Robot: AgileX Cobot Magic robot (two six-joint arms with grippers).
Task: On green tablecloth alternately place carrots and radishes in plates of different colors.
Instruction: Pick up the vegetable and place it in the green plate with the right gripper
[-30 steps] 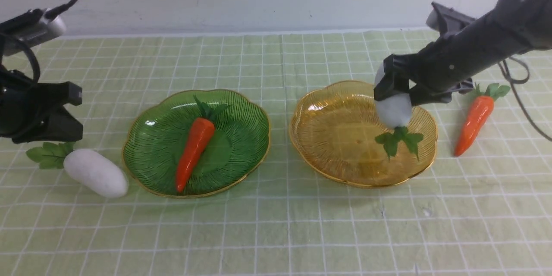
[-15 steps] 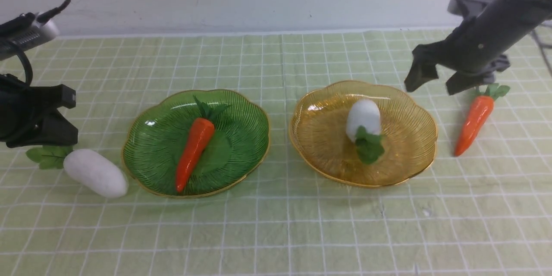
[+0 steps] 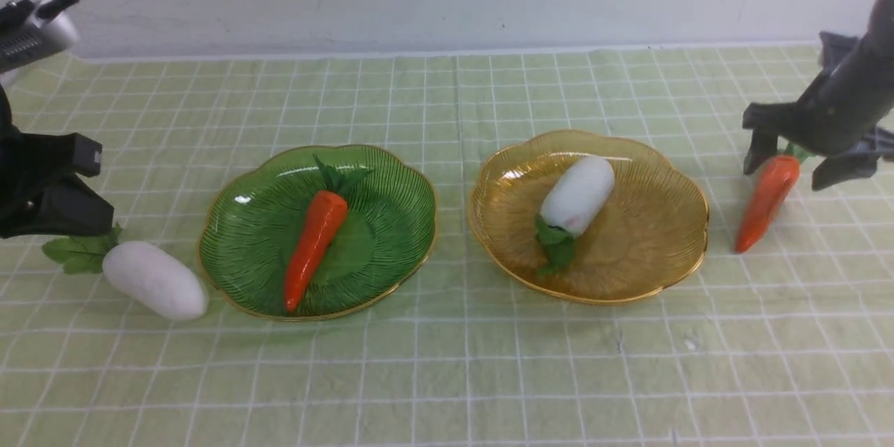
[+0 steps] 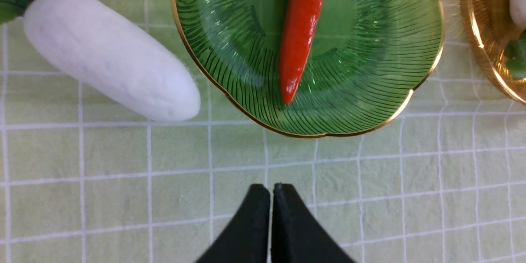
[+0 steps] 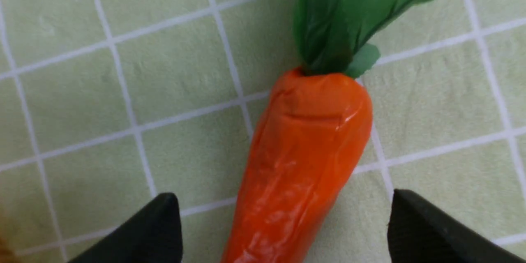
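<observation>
On the green tablecloth [image 3: 447,363] stand a green plate [image 3: 391,174] holding a carrot [image 3: 314,241] and an amber plate [image 3: 649,223] holding a white radish [image 3: 578,195]. A second radish [image 3: 155,279] lies on the cloth left of the green plate; in the left wrist view it [image 4: 111,55] lies beside the plate [image 4: 370,61]. A second carrot [image 3: 765,201] lies right of the amber plate. My right gripper [image 3: 786,166] is open, its fingers on either side of that carrot [image 5: 300,164]. My left gripper [image 4: 271,191] is shut and empty, hovering behind the left radish.
A pale wall runs along the back edge of the cloth. Bare cloth stretches across the whole front and between the two plates. The amber plate's rim [image 4: 476,41] shows at the edge of the left wrist view.
My right gripper let the radish fall into the amber plate, then moved right and down over the carrot. The radish rolled onto its side. The left arm drifted slightly left.
</observation>
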